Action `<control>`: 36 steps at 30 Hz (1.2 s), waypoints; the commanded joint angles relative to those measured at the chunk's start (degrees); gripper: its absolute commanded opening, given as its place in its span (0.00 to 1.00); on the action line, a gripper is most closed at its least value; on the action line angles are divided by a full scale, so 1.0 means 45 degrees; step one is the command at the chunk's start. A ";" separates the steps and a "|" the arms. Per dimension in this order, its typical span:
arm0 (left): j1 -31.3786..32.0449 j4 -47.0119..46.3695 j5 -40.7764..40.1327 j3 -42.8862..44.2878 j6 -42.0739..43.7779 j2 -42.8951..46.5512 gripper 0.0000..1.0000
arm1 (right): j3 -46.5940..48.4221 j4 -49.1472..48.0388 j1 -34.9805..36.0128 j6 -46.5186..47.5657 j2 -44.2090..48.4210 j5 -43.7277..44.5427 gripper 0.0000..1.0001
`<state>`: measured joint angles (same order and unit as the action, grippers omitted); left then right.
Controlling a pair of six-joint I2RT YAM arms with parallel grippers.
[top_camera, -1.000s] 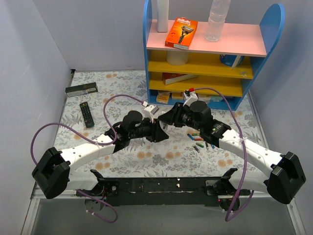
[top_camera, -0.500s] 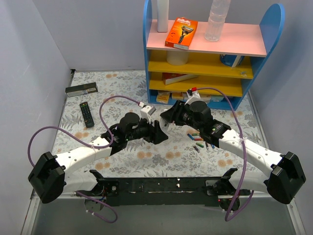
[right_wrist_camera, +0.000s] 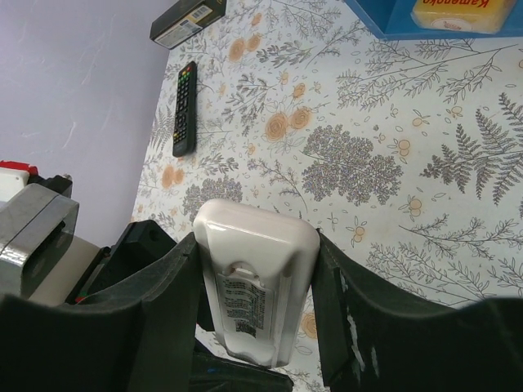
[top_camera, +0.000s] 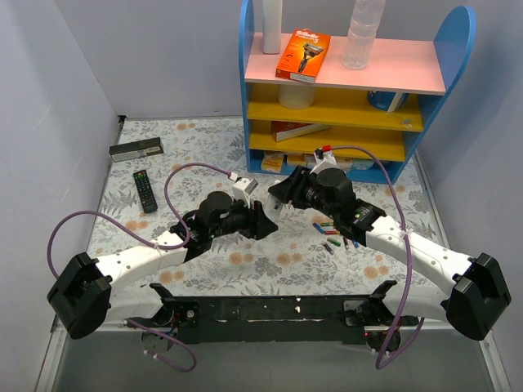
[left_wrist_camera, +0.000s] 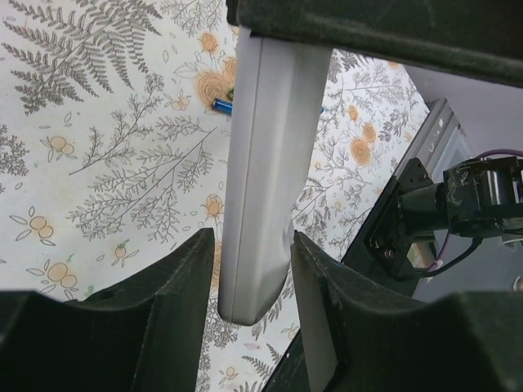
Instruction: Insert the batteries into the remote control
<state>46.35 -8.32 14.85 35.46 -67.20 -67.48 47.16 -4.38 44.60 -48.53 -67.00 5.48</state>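
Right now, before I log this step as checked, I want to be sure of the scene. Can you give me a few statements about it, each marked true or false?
1. The right gripper clamps the remote control between its fingers. True.
2. The remote control rests flat on the table. False: it is held off the table, with its free end between the fingers of the left gripper.
3. The batteries lie loose on the table, outside the remote control. True.
4. The black remote lies right beside the batteries. False: it lies far from them, near the table's left edge.
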 commanded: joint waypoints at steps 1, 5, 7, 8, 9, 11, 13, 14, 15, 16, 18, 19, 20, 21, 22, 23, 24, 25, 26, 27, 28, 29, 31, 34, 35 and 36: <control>0.0013 -0.0904 -0.0273 -0.0029 -0.0145 0.0036 0.41 | 0.0615 -0.0647 -0.0009 -0.0270 0.0085 0.0190 0.01; 0.0013 -0.1296 -0.0254 0.0029 -0.0223 -0.0101 0.41 | 0.0614 -0.0667 -0.0009 -0.0367 0.0104 0.0190 0.01; 0.0013 -0.1393 -0.0176 0.0010 -0.0281 -0.0140 0.37 | 0.0595 -0.0667 -0.0009 -0.0426 0.0104 0.0151 0.01; 0.0013 -0.1394 -0.0156 -0.0029 -0.0320 -0.0179 0.36 | 0.0595 -0.0667 -0.0009 -0.0426 0.0124 0.0150 0.01; 0.0013 -0.1433 -0.0117 -0.0029 -0.0340 -0.0199 0.33 | 0.0595 -0.0686 -0.0009 -0.0426 0.0124 0.0112 0.01; 0.0013 -0.1589 -0.0137 -0.0126 -0.0418 -0.0199 0.28 | 0.0595 -0.0667 -0.0009 -0.0426 0.0124 0.0092 0.01; 0.0013 -0.1667 -0.0195 -0.0127 -0.0477 -0.0160 0.15 | 0.0576 -0.0647 -0.0009 -0.0426 0.0104 0.0033 0.01; 0.0013 -0.1687 -0.0214 -0.0107 -0.0458 -0.0160 0.10 | 0.0537 -0.0647 -0.0009 -0.0406 0.0085 -0.0044 0.01; 0.0013 -0.1687 -0.0234 -0.0069 -0.0477 -0.0141 0.04 | 0.0498 -0.0705 -0.0009 -0.0406 0.0085 -0.0122 0.01; 0.0013 -0.1610 -0.0234 -0.0049 -0.0477 -0.0102 0.00 | 0.0439 -0.0861 -0.0009 -0.0136 0.0104 -0.0278 0.05; 0.0013 -0.1512 -0.0195 0.0088 -0.0477 -0.0063 0.00 | 0.0245 -0.1269 -0.0009 0.0236 0.0162 -0.0668 0.27; 0.0013 -0.1357 -0.0195 0.0107 -0.0496 -0.0004 0.00 | 0.0166 -0.1369 -0.0009 0.0490 0.0221 -0.0708 0.40; 0.0013 -0.1297 -0.0195 0.0146 -0.0535 0.0035 0.00 | 0.0088 -0.1486 -0.0009 0.1130 0.0376 -0.0709 0.63; 0.0013 -0.1258 -0.0234 0.0108 -0.0671 0.0074 0.00 | 0.0010 -0.1545 -0.0047 0.1485 0.0474 -0.0612 0.74; 0.0013 -0.1219 -0.0234 0.0069 -0.0750 0.0152 0.00 | -0.0010 -0.1546 -0.0067 0.1798 0.0591 -0.0553 0.83; -0.0006 -0.1218 -0.0253 0.0030 -0.0866 0.0288 0.00 | -0.0010 -0.1546 -0.0125 0.2632 0.0825 -0.0514 0.90; -0.0007 -0.1218 -0.0312 -0.0106 -0.1080 0.0367 0.00 | -0.0010 -0.1546 -0.0242 0.3124 0.0943 -0.0610 0.91; -0.0007 -0.1257 -0.0312 -0.0185 -0.1198 0.0425 0.00 | -0.0010 -0.1546 -0.0301 0.3554 0.1099 -0.0650 0.92; -0.0007 -0.1296 -0.0331 -0.0243 -0.1296 0.0561 0.00 | -0.0049 -0.1546 -0.0379 0.4003 0.1410 -0.0670 0.93; -0.0007 -0.1316 -0.0332 -0.0321 -0.1375 0.0621 0.00 | -0.0108 -0.1662 -0.0496 0.5033 0.1587 -0.0960 0.93; -0.0026 -0.1393 -0.0274 -0.0419 -0.1549 0.0660 0.00 | -0.0224 -0.1818 -0.0574 0.5720 0.1743 -0.1098 0.95; -0.0026 -0.1433 -0.0215 -0.0478 -0.1590 0.0699 0.00 | -0.0303 -0.1935 -0.0633 0.6326 0.2016 -0.1796 0.95; -0.0026 -0.1433 -0.0079 -0.0498 -0.1668 0.0758 0.00 | -0.0439 -0.2209 -0.0789 0.8843 0.2232 -0.2910 0.95; -0.0026 -0.1433 0.0136 -0.0517 -0.1746 0.0836 0.00 | -0.0576 -0.2248 -0.0809 1.1786 0.2545 -0.4805 0.95; -0.0026 -0.1433 0.0156 -0.0537 -0.1766 0.0875 0.00 | -0.0596 -0.2191 -0.0809 1.2555 0.2700 -0.5758 0.95; -0.0026 -0.1433 0.0195 -0.0556 -0.1785 0.0914 0.00 | -0.0538 -0.1939 -0.0809 1.3104 0.2702 -0.6077 0.94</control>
<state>46.33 -13.67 14.59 33.26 -74.43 -66.00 45.30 -11.14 40.95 -10.00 -56.31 -8.80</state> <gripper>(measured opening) 0.267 0.948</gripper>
